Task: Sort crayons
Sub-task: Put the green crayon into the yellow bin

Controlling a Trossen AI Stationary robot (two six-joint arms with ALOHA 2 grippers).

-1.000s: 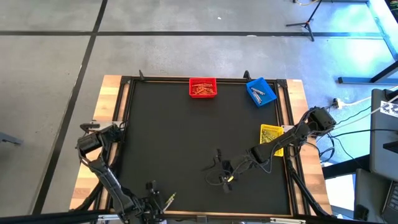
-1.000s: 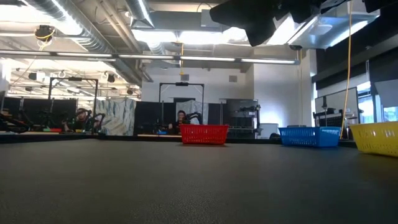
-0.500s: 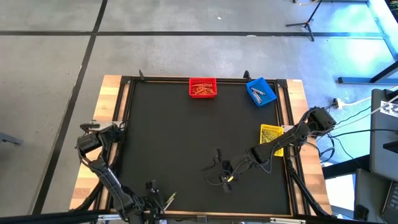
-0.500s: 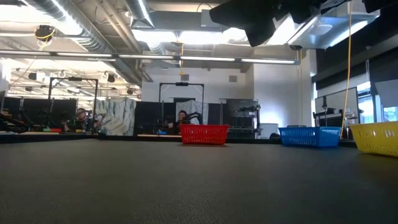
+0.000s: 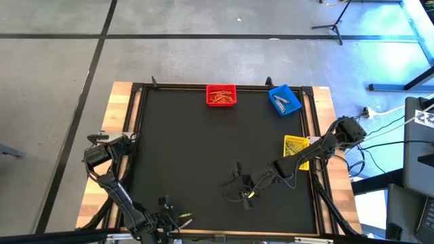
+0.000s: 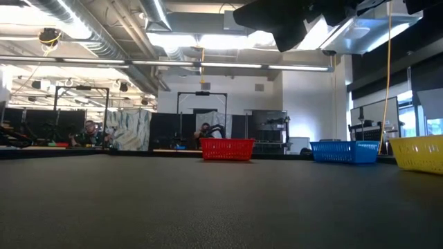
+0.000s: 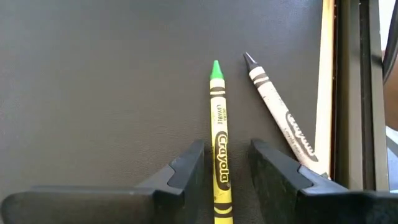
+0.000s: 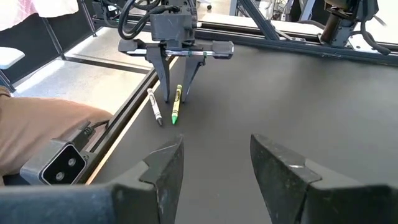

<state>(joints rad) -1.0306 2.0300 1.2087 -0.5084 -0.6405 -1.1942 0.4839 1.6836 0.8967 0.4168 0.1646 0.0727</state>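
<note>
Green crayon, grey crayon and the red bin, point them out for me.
Green crayon (image 7: pixel 219 140): left wrist view, on its yellow-green wrapper.
Grey crayon (image 7: pixel 277 109): left wrist view, mid-wrapper.
Red bin (image 6: pixel 227 149): low view, on its front wall.

The high view looks straight down on the whole table (image 5: pixel 224 135). The low view sits at mat level, facing the far bins. Each wrist view looks out between its own jaws, the left one close to the mat. Both show the green crayon (image 7: pixel 219 143) between the left jaws.
</note>
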